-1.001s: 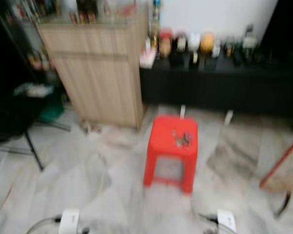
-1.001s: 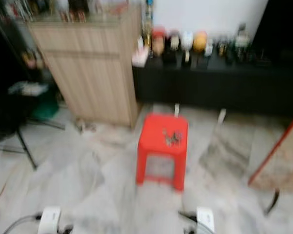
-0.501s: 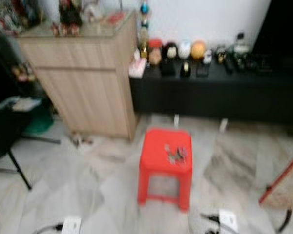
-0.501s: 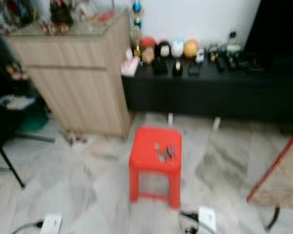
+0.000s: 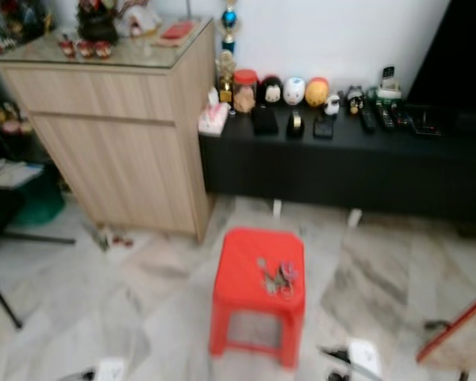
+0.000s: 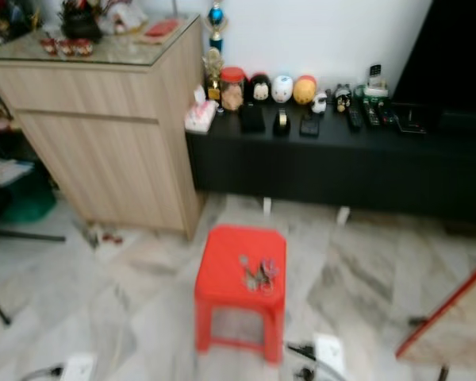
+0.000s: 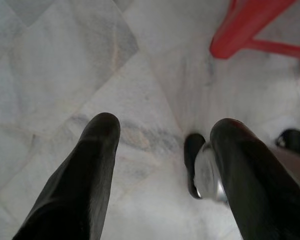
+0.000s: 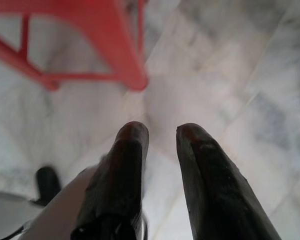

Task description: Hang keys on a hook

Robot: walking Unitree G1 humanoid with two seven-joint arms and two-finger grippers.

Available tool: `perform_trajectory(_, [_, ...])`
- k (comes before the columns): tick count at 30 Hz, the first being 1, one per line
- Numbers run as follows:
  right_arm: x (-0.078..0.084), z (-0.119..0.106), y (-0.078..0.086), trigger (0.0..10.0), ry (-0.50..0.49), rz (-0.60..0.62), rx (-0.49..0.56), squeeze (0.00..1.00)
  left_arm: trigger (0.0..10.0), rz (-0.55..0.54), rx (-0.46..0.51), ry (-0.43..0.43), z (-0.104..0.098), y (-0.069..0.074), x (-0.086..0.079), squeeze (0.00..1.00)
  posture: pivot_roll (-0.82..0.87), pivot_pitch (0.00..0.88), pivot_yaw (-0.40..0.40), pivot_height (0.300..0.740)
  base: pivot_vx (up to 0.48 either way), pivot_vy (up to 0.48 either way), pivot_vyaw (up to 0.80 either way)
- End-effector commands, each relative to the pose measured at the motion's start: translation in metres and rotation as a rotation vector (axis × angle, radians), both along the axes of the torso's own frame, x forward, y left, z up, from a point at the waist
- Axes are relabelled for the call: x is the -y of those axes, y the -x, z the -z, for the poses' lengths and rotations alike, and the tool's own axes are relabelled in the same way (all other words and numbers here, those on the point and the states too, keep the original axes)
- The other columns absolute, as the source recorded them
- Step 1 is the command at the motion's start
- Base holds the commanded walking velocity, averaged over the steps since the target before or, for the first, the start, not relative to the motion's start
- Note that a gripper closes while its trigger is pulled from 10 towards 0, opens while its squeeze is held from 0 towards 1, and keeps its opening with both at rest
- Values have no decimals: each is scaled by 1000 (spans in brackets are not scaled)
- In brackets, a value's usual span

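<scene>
Marble floor; keys (image 5: 276, 278) lie loose on a red stool (image 5: 246, 274), light, jangly, best pinched at the ring; left claw (image 7: 162, 145) wide, right claw (image 8: 160, 137) narrow, both empty

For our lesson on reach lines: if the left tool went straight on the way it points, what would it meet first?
Most likely the pale marble floor; the left tool hangs open, pointing down at bare tiles, with the red plastic stool off to one side.

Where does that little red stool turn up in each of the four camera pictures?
Left eye view: the red stool stands low in the middle, on the marble floor, with keys on its seat.
Right eye view: the same stool, low and a little left of middle.
Left wrist view: a red leg and crossbar, beyond the left gripper.
Right wrist view: red legs and bars, beyond the right gripper.
Shared landmark: the marble floor.
</scene>
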State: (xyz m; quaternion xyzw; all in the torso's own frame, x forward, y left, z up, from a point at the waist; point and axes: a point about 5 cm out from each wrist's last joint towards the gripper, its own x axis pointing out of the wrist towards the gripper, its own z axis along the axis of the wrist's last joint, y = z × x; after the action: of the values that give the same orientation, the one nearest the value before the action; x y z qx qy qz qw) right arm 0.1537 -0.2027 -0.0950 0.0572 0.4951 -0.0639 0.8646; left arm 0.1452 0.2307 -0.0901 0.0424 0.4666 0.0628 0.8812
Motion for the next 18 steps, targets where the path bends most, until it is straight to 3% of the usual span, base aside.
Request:
perform_trajectory(1, [-13,-2,-10,10000,-31,-15,39,0,10000,-5,-17,-33,-1,6,-12,0,0,0,-27,740,345,0,0])
perform_trajectory(5, [-13,-3,-10,10000,-26,-11,51,0,10000,-10,-15,-29,-1,6,-12,0,-8,0,-28,740,306,0,0])
perform_trajectory(15, [-12,-8,-17,10000,-23,-25,147,0,10000,-84,38,12,-1,6,-9,0,-14,0,-31,740,0,0,0])
perform_trajectory(17, [-11,-12,-24,10000,-21,-22,181,0,10000,-84,44,12,-1,6,-9,0,-10,0,-34,740,0,0,0])
perform_trajectory(18, [-8,-33,-62,10000,-15,-23,297,0,10000,-85,50,10,-2,5,-9,0,-11,0,-36,740,0,0,0])
